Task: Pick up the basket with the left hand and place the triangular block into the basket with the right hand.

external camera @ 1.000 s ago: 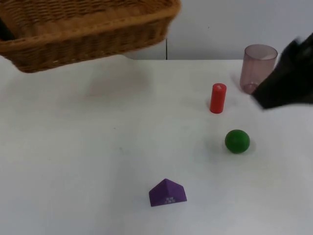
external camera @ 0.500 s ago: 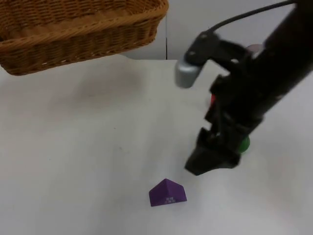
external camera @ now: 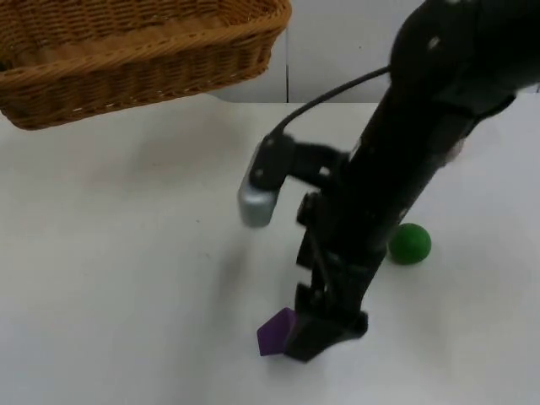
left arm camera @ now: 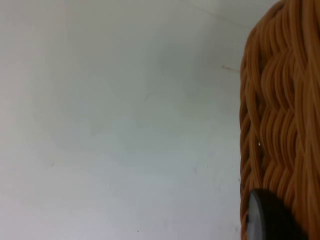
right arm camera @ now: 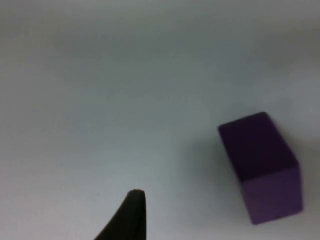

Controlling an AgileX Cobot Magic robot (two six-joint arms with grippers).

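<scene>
Since half a second ago my right arm has swung down and toward the near edge; my right gripper (external camera: 316, 342) now is a little above the table surface, just over the purple triangular block (external camera: 274, 332), covering its right half from above. Those fingers are open. My arm hides the red cylinder and most of the cup. Green ball (external camera: 410, 243) lies just beside my forearm, apart from the block. Block in the right wrist view (right arm camera: 261, 167): deep purple, flat faces, sharp edges, resting on the white table (external camera: 126, 278) beside one black fingertip (right arm camera: 131, 212).

My left gripper (left arm camera: 272, 220) holds the wicker basket (external camera: 139, 51) by its rim, raised above the table's far left; basket weave close in the left wrist view (left arm camera: 280, 115).
</scene>
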